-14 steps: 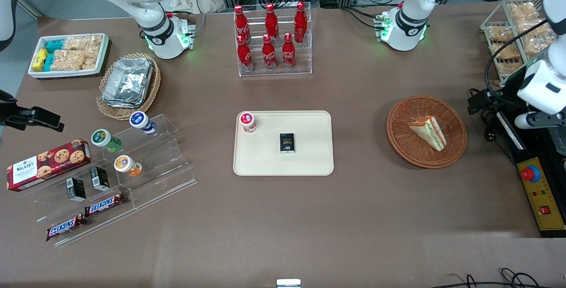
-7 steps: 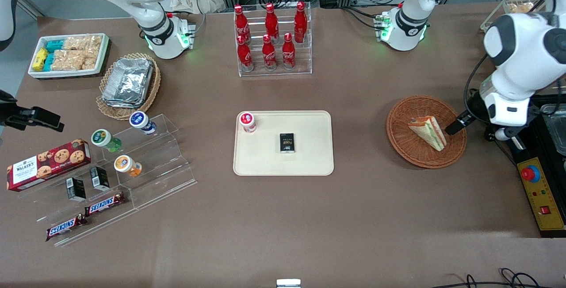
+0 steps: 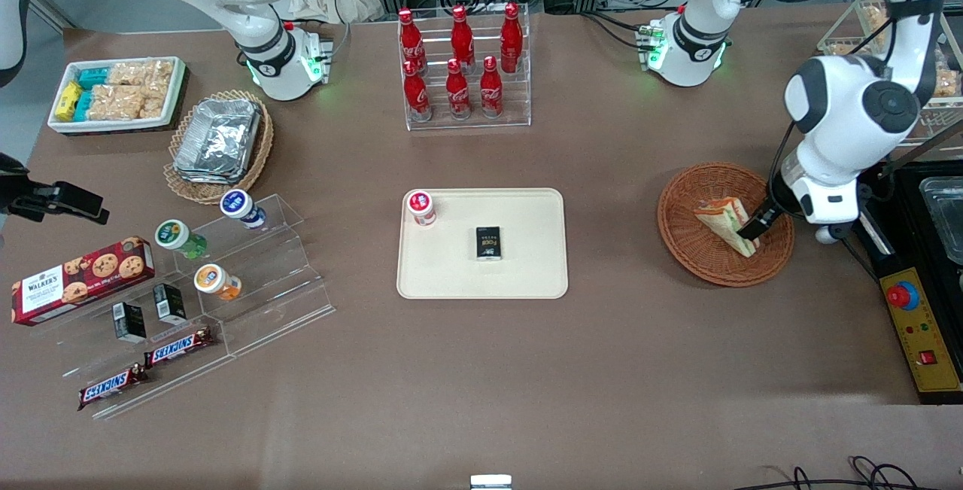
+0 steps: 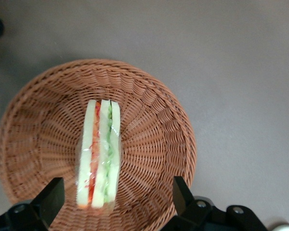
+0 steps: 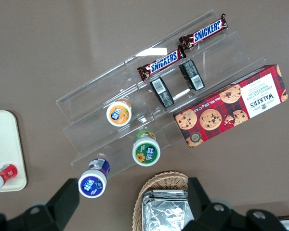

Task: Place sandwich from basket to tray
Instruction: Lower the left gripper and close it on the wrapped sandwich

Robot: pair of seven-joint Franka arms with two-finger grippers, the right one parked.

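Observation:
The sandwich (image 3: pixel 722 220) is a wrapped wedge of pale bread with red and green filling, and it lies in the reddish-brown wicker basket (image 3: pixel 703 260) toward the working arm's end of the table. My left gripper (image 3: pixel 752 228) hangs just above the basket and is open. In the left wrist view the sandwich (image 4: pixel 98 154) rests on the basket's weave (image 4: pixel 154 125), and the gripper (image 4: pixel 116 192) straddles its nearer end with one finger well clear on each side. The cream tray (image 3: pixel 527 268) sits at the table's middle.
A small red-capped bottle (image 3: pixel 421 208) and a black box (image 3: pixel 489 242) are on the tray. A yellow control box with a red button (image 3: pixel 914 324) lies beside the basket. A rack of cola bottles (image 3: pixel 463 68) stands farther from the camera than the tray.
The left arm has swung in from the table's end and come down over the basket. Its gripper now hangs over the sandwich. The sandwich has not moved.

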